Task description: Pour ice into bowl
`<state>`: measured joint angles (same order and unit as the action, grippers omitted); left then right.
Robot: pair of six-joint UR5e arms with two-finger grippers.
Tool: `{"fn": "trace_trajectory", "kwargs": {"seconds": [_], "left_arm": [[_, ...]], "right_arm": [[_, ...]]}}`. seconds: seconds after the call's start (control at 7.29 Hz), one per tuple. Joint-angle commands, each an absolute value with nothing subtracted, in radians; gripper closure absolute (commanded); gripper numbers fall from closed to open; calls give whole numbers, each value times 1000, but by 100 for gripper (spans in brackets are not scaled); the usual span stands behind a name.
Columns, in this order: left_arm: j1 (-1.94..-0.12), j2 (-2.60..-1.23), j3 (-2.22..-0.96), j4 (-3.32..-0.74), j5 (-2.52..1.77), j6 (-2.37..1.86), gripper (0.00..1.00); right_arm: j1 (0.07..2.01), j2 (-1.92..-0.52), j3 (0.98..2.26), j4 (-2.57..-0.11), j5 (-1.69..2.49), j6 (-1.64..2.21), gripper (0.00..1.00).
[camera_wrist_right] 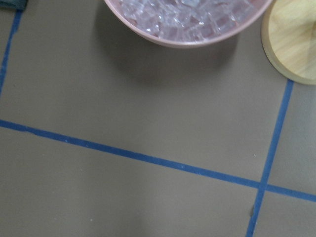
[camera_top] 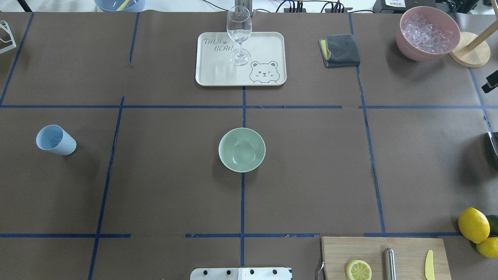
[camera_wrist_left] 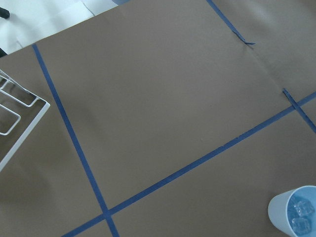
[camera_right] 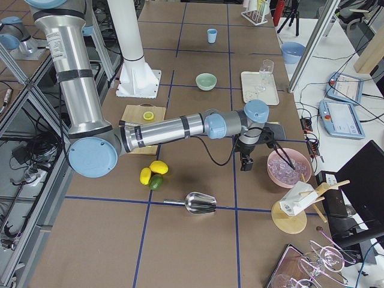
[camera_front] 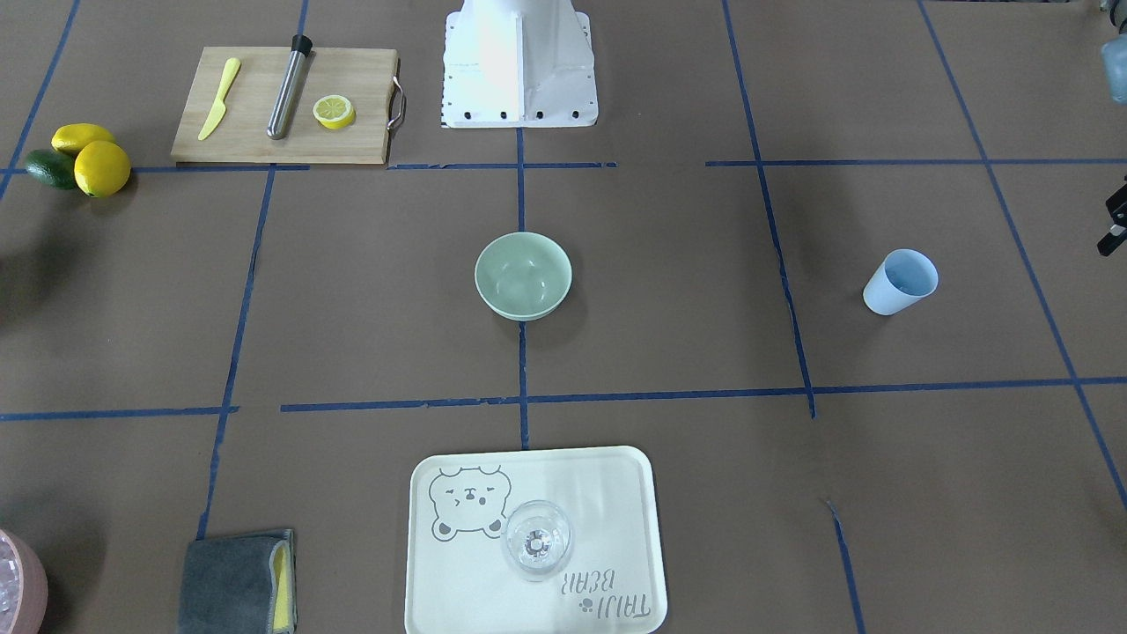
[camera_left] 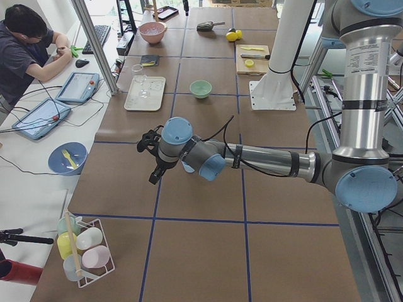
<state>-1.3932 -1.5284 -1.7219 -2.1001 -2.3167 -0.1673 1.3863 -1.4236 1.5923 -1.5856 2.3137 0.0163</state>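
Note:
The pale mint-green bowl [camera_front: 523, 275] stands empty at the table's middle; it also shows in the overhead view [camera_top: 241, 149]. The ice [camera_wrist_left: 301, 215] is a few clear cubes inside the light blue cup [camera_top: 55, 140], which stands far out on my left side [camera_front: 900, 282]. My left gripper [camera_left: 150, 157] hangs beyond the cup, away from the bowl. My right gripper [camera_right: 245, 162] hangs beside the pink container [camera_top: 427, 33]. Both grippers show plainly in the side views, but I cannot tell whether they are open or shut.
The pink container holds many ice cubes [camera_wrist_right: 187, 17]. A cream tray [camera_top: 218, 74] carries a wine glass [camera_top: 239, 33]. A grey cloth [camera_top: 340, 50], a cutting board [camera_front: 264, 145] with knife, muddler and lemon half, lemons and a lime [camera_front: 84, 158], and a metal scoop [camera_right: 198, 203] are around.

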Motion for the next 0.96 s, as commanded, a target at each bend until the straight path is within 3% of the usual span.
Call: {"fn": "trace_trajectory", "kwargs": {"seconds": [0.0, 0.14, 0.82], "left_arm": [[-1237, -1525, -1746, -2103, -2225, -439, 29], [-1177, -1522, -1744, -2117, -2192, -524, 37], [-996, -1520, -1723, -2215, -2142, -747, 45]], "right_arm": [[1423, -1454, 1602, -1580, 2315, -18, 0], [1433, -1486, 1608, -1575, 2318, -23, 0], [1434, -1486, 1608, -1569, 2312, -23, 0]]}}
